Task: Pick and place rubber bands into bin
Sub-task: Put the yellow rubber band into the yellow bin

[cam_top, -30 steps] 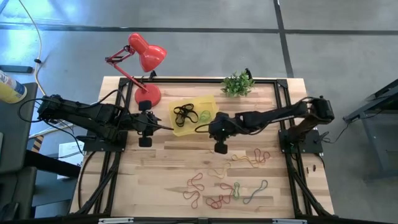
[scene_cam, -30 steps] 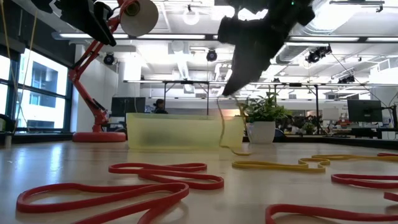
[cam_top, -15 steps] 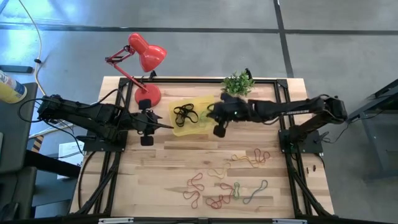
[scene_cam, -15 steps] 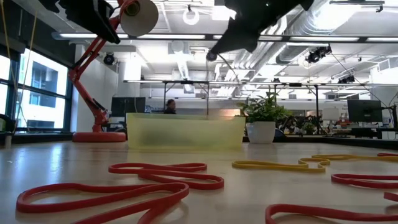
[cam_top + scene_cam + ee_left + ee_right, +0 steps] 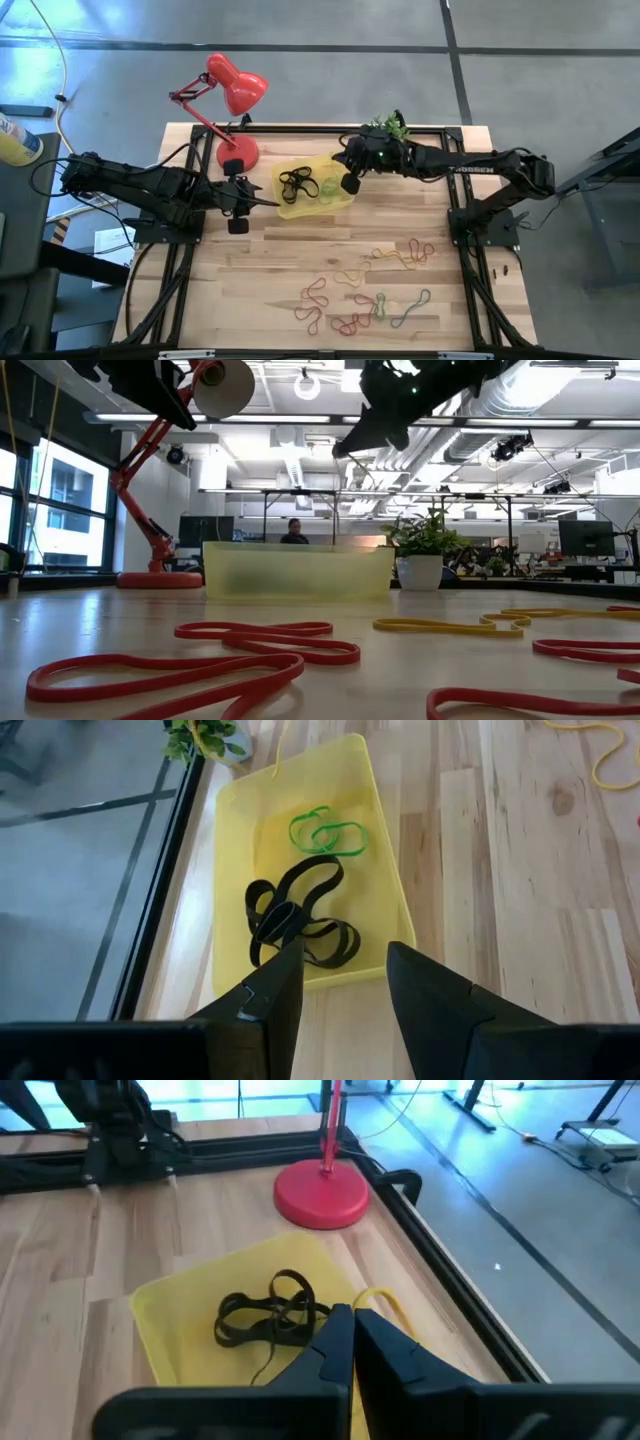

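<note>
I hold the right gripper (image 5: 349, 183) pinched on a thin yellow band (image 5: 385, 1305) above the yellow bin (image 5: 335, 199), which sits near the bench's far edge beside the red lamp (image 5: 237, 153) with black bands (image 5: 298, 916) and green bands (image 5: 328, 832) inside. My left gripper (image 5: 262, 203) waits part-open at the bin's left side. The band hangs close to the rim; released here, I judge it could drape over the wall or fall outside.

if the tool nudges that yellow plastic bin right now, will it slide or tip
The shallow translucent yellow plastic bin would probably slide rather than tip: it sits low and wide on the smooth wooden table. It likely shifts easily, holding only thin black rubber bands and green rubber bands.
</note>
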### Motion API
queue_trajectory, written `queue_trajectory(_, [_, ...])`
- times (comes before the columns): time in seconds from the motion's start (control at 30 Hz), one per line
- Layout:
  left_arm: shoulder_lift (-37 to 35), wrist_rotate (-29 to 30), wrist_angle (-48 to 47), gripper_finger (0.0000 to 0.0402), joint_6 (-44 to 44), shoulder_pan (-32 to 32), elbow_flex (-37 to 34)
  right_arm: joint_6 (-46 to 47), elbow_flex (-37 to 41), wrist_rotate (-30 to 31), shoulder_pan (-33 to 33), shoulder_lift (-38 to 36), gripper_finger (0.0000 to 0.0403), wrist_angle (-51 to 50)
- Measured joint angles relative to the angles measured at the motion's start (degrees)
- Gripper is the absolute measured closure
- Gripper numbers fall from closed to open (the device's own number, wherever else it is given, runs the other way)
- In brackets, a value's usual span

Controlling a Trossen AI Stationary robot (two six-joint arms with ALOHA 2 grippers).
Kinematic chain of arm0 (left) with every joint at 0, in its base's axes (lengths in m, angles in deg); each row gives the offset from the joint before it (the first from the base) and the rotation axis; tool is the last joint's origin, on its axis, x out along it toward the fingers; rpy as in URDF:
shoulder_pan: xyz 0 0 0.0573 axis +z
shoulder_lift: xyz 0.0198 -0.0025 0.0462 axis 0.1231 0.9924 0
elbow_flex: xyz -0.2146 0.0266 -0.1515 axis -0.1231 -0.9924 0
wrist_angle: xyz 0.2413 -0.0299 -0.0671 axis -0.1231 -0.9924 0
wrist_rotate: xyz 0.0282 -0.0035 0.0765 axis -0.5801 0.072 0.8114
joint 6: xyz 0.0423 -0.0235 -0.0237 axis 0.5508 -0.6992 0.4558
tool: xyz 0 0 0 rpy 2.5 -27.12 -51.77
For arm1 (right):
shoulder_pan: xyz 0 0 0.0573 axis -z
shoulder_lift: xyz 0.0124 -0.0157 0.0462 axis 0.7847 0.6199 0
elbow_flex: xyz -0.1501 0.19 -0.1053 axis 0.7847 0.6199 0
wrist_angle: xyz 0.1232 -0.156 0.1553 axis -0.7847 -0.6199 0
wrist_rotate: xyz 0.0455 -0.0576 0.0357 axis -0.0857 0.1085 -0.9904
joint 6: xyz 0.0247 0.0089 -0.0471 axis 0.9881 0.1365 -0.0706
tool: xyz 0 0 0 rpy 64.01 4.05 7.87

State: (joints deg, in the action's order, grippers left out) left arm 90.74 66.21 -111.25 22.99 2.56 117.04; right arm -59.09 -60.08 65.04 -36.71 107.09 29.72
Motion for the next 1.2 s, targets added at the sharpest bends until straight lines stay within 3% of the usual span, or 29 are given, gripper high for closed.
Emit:
queue_trajectory(0.33, [1.9, 0.2, 0.9, 0.0266, -0.2, 0.0, 0.0, 0.1, 0.0, -4.6, 3.5, 3.8, 0.0403, 3.7])
queue_trajectory(0.73, [1.9, 0.2, 2.2, 0.0266, -0.1, 0.0, 0.0, 1.9, 0.0, -8.1, 6.3, 13.2, 0.0403, 6.5])
queue_trajectory(1.1, [1.9, 0.2, 2.2, 0.0266, 0.0, 0.0, 0.0, 5.2, 0.0, -10.8, 9.1, 14.4, 0.0403, 6.6])
queue_trajectory(1.2, [1.9, 0.6, 2.2, 0.0266, 0.0, 0.0, 0.0, 6.0, 0.0, -14.2, 9.5, 14.4, 0.0399, 6.5])
